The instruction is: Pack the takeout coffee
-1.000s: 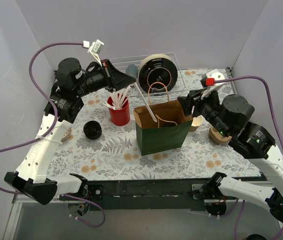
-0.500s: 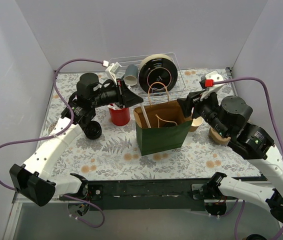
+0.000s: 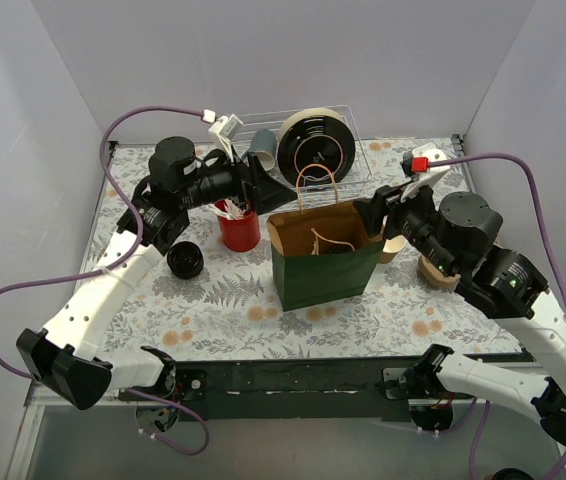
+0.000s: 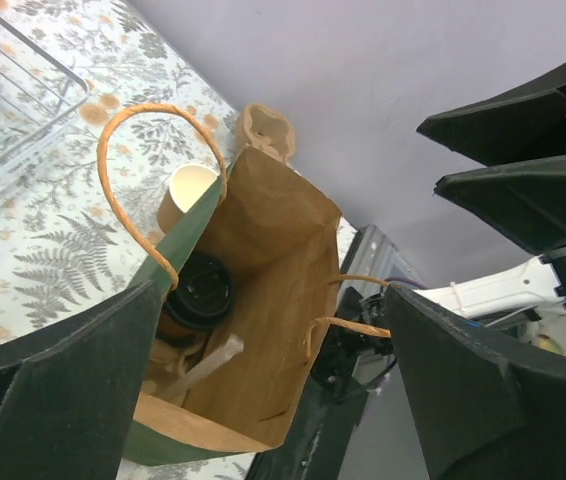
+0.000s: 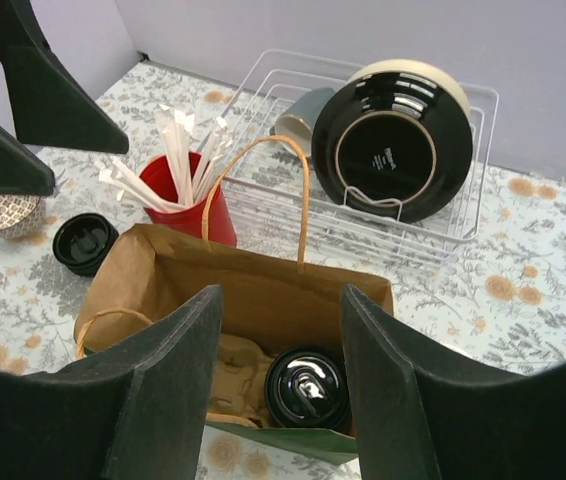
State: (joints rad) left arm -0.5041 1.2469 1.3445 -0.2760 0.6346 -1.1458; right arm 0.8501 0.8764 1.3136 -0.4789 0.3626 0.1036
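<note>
The green paper bag (image 3: 328,272) stands open mid-table. Inside it, the left wrist view shows a coffee cup with a black lid (image 4: 198,290), a brown pulp carrier and a paper-wrapped straw (image 4: 203,365) lying loose. My left gripper (image 3: 268,190) hovers above the bag's left rim, open and empty (image 4: 273,380). The right gripper (image 3: 375,213) hangs over the bag's right end, open with nothing between its fingers (image 5: 283,380). Below it the lidded cup (image 5: 308,388) sits in the bag (image 5: 263,290).
A red cup of wrapped straws (image 3: 237,228) stands just left of the bag, a loose black lid (image 3: 185,260) further left. A wire dish rack (image 3: 358,130) with a black plate is behind. An empty paper cup (image 3: 395,245) and a brown carrier stack (image 3: 440,272) sit right of the bag.
The left arm carried a wrapped straw over to the bag, its gripper opened, and the straw dropped inside. The right arm has stayed put.
</note>
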